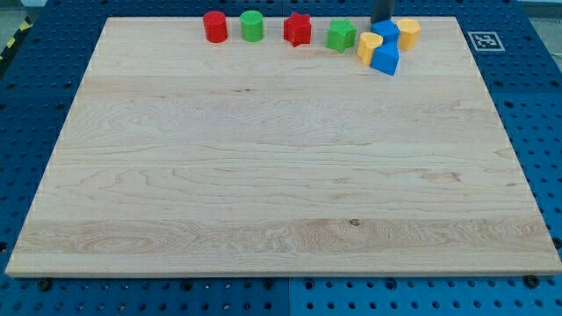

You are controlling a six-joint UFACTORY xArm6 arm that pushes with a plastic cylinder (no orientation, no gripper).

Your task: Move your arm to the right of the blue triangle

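Observation:
The blue triangle (385, 60) lies near the view's top right, touching a yellow heart-shaped block (368, 46) on its left. Just above it sits a second blue block (386, 32), with a yellow block (409, 33) on that one's right. My dark rod comes down at the view's top edge, and my tip (382, 21) shows right behind the upper blue block. The tip is above the blue triangle in the view, not at its right. Its very end may be hidden by the upper blue block.
A red cylinder (215, 26), a green cylinder (252, 25), a red star (298, 29) and a green block (342, 35) stand in a row along the wooden board's (281, 175) top edge. A marker tag (484, 40) lies off the top right corner.

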